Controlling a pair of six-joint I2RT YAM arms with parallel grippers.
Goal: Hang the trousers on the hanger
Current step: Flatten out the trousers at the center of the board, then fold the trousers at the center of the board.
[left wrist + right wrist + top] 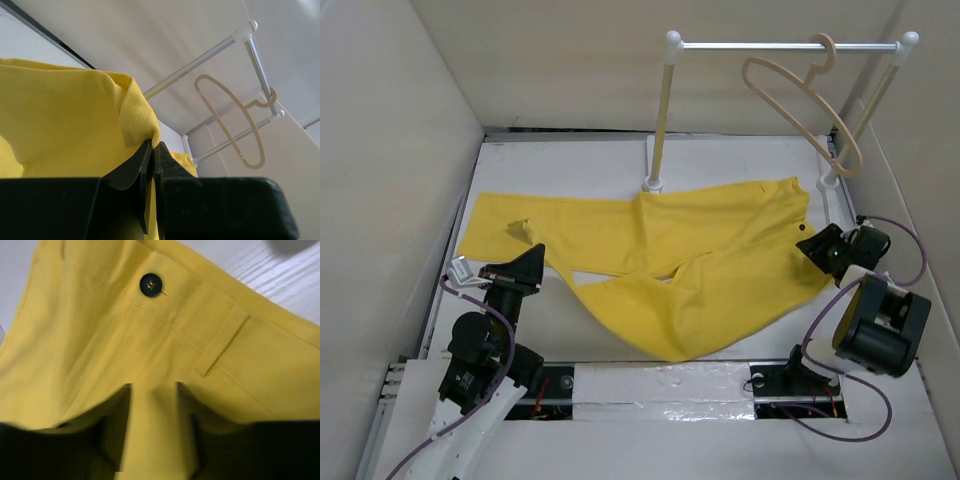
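Note:
The yellow trousers [700, 265] lie across the table with one leg held up, legs to the left and waist to the right. My left gripper [530, 262] is shut on a fold of a leg hem, with the cloth pinched between its jaws [152, 146]. My right gripper [817, 246] is at the waist end. Its fingers are about half open with a ridge of yellow cloth [152, 390] between them, just below the dark button [149, 285] and a belt loop [220, 340]. The beige hanger [800, 100] hangs by its hook from the white rail, also seen in the left wrist view [235, 120].
The white rail [785, 45] stands on two posts at the back right, its bases [651, 183] beside the trousers. Cardboard walls close in the left, back and right sides. Purple cables loop round the right arm [880, 325].

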